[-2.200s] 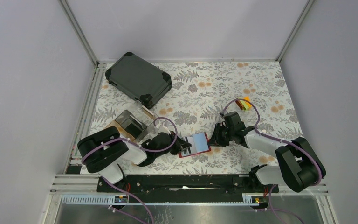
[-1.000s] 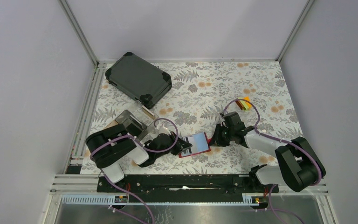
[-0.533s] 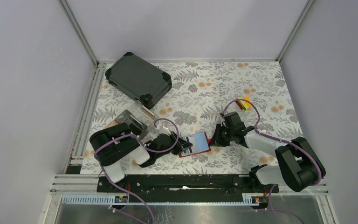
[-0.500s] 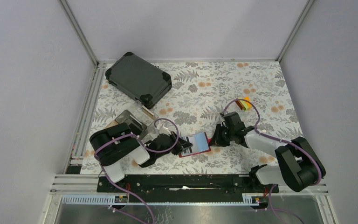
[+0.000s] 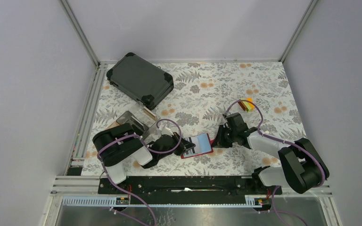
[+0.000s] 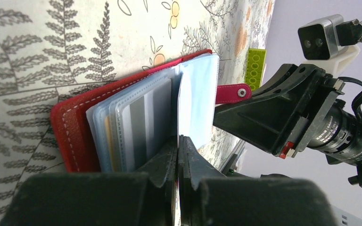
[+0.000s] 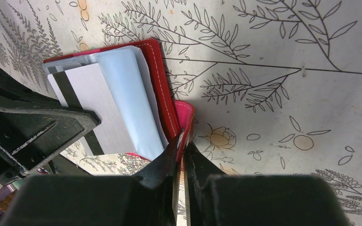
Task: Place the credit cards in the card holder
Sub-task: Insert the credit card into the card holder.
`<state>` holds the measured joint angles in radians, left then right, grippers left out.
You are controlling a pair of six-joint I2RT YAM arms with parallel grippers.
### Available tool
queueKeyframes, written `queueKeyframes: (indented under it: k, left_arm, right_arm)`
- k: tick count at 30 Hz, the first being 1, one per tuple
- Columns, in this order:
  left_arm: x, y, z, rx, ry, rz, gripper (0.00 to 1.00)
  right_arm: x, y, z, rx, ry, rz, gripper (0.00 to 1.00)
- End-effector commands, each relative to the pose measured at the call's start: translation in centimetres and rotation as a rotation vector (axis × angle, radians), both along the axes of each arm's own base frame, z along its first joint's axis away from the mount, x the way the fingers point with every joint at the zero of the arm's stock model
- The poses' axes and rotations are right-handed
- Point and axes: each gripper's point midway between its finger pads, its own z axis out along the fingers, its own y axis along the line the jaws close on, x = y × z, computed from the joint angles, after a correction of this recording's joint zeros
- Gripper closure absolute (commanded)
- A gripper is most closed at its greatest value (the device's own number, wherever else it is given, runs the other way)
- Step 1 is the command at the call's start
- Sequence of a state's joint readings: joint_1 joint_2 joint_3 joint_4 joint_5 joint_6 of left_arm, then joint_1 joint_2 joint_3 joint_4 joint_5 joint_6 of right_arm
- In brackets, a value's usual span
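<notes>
The red card holder point(image 5: 199, 151) lies open on the floral table between the arms, with several cards in its clear sleeves point(image 6: 136, 122). My left gripper point(image 5: 185, 145) is shut on the edge of a light card with a dark stripe point(image 7: 99, 103) that lies in the open holder point(image 6: 70, 122). A light blue sleeve point(image 6: 198, 94) sits beside it. My right gripper point(image 5: 218, 140) is shut on the holder's pink-red snap tab point(image 7: 186, 117) at its right edge point(image 7: 158, 61). The jaws meet at the card in the left wrist view point(image 6: 178, 141) and at the tab in the right wrist view point(image 7: 181, 143).
A large dark hard case point(image 5: 140, 80) lies at the back left. A clear compartmented box point(image 5: 133, 123) stands just behind my left arm. Small yellow and orange blocks point(image 5: 248, 104) sit behind my right arm, with a green block point(image 6: 256, 66). Metal rails edge the table.
My left arm's elbow has swung to the right, toward the holder, with the gripper still on the card. The holder and my right arm have hardly moved.
</notes>
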<state>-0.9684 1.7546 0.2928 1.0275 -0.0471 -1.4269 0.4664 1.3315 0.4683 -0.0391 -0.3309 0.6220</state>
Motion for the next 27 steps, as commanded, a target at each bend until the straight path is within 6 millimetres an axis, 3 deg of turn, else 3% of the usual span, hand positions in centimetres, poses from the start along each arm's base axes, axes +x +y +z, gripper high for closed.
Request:
queueKeyframes:
  k: [1,11,20,27]
  left_arm:
    - [1.3,-0.2,0.0,0.006,-0.030,0.038,1.00]
    - [1.4,-0.2,0.2,0.004,-0.037,0.043,1.00]
    - [2.3,2.7,-0.6,0.072,-0.056,0.070,1.00]
    - [2.3,1.3,-0.1,0.085,-0.075,-0.015,1.00]
  right_arm:
    - [-0.9,-1.0,-1.2,-0.057,0.047,-0.002,0.88]
    - [-0.7,-1.0,-1.1,-0.058,0.041,-0.005,0.89]
    - [-0.4,-1.9,-0.7,-0.108,0.015,-0.019,0.89]
    - [-0.4,-1.7,-0.8,-0.102,0.025,-0.011,0.89]
